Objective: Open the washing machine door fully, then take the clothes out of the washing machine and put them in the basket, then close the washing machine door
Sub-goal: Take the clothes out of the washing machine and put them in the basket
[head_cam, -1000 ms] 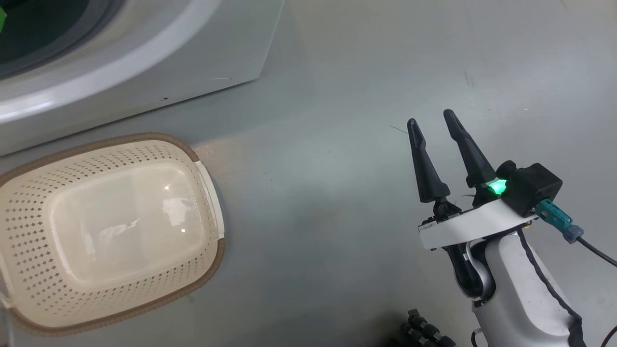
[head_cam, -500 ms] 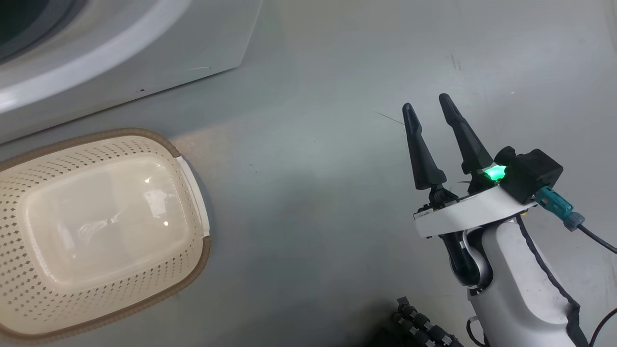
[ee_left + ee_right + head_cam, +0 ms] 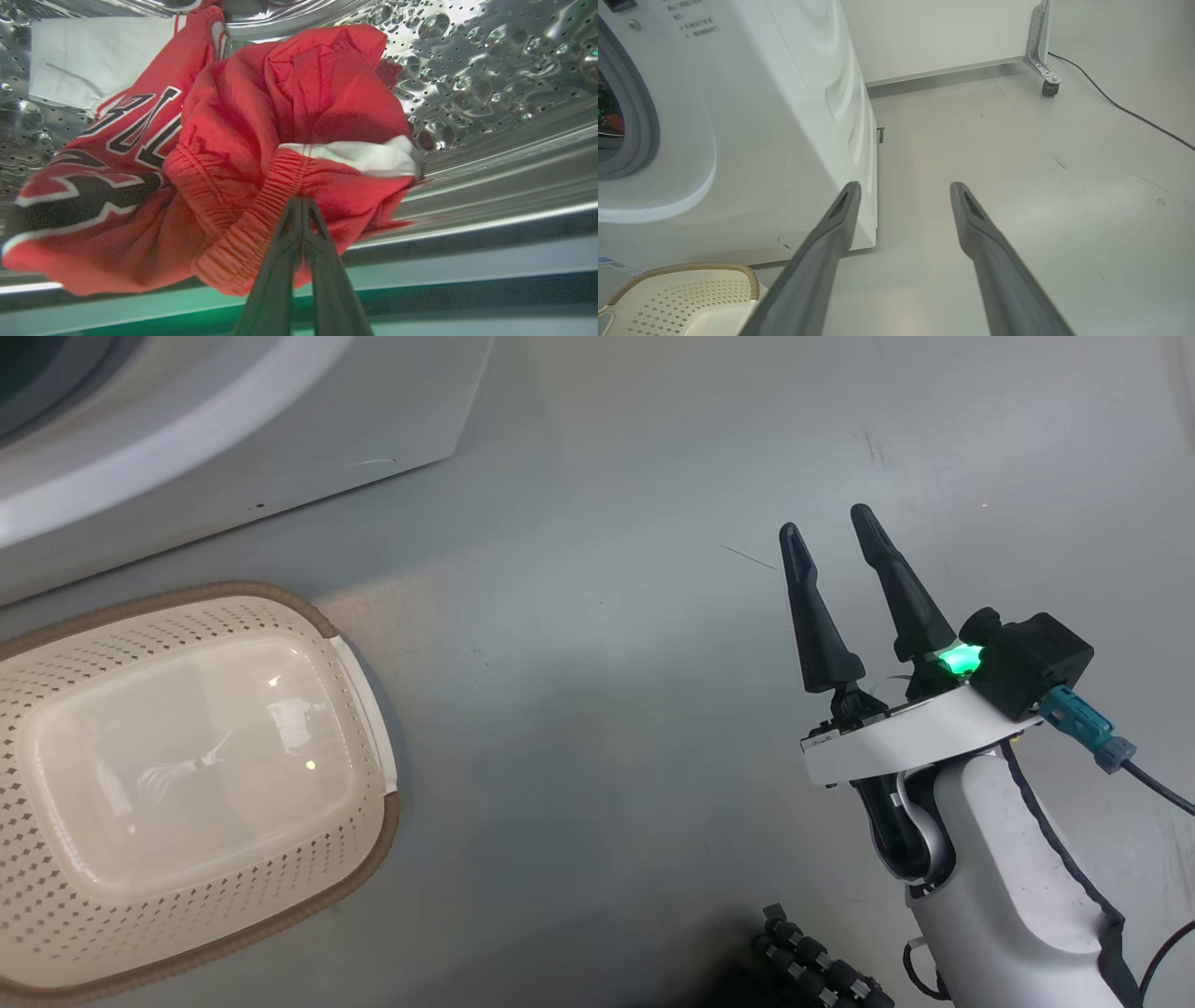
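The clothes (image 3: 280,107) are a bunched red jersey with white trim and dark-outlined lettering, lying in the steel drum (image 3: 490,70) of the washing machine (image 3: 280,439). My left gripper (image 3: 301,201) is shut, with its tips pinched into the red fabric beside the ribbed hem. The cream basket (image 3: 390,821) stands empty on the floor in front of the washing machine (image 3: 761,116); a corner of the basket (image 3: 691,267) appears in the right wrist view. My right gripper (image 3: 823,520) hovers open over bare floor to the basket's right, and nothing lies between the fingers of that gripper (image 3: 905,185). The washing machine door is out of view.
A white sheet (image 3: 93,56) lies at the back of the drum. A stand leg with a caster (image 3: 1048,86) and a black cable (image 3: 1125,109) are on the grey floor (image 3: 1017,154) beyond the machine. A black ribbed part (image 3: 812,961) sits at the head view's bottom edge.
The head camera has shifted, so the basket and machine slide left and up in its view. The right gripper stays open in the same pose. My left gripper has closed.
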Robot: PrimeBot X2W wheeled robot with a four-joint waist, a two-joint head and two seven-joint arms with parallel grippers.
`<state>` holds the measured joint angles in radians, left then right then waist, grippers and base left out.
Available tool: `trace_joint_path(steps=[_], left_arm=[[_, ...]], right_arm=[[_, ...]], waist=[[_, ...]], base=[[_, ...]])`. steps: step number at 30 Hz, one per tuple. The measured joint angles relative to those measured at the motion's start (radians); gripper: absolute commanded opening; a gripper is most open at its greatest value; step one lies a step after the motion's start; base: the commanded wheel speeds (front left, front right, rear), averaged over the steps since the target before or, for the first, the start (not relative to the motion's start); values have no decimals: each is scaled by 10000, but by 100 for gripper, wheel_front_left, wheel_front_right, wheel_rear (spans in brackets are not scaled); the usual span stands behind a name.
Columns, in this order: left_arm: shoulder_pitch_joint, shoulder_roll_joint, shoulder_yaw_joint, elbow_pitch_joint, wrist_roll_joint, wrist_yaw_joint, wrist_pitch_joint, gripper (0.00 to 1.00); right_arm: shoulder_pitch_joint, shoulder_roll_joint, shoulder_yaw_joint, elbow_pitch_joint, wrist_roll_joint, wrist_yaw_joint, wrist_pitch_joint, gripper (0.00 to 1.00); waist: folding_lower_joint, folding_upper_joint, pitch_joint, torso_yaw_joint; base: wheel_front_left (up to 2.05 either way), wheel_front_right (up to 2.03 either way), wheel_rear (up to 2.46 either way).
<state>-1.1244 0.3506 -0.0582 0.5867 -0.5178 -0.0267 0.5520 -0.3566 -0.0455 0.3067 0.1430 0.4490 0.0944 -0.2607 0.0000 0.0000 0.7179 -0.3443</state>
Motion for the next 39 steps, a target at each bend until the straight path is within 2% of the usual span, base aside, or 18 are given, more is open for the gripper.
trace_joint_path(steps=[6,20,28,39], left_arm=[[-87,-173,33,2,-82,-8,-339,0],[-129,-320,-188,-405,-56,-418,-1154,0],[322,-437,-320,-1041,96,-550,-2184,0],[1891,-1037,-389,-1900,169,-625,-3942,0]], right_arm=[[-68,0,-157,2,-6,-15,0,100],[-110,0,-414,42,-299,-17,0,100],[-112,-2,-637,79,-537,-15,0,100],[-58,-6,-980,211,-943,-2,0,100]], waist=[[0,0,1,104],[0,0,-67,600],[0,0,-192,912],[0,0,-580,1390]], base=[[0,0,0],[0,0,0],[0,0,0],[0,0,0]])
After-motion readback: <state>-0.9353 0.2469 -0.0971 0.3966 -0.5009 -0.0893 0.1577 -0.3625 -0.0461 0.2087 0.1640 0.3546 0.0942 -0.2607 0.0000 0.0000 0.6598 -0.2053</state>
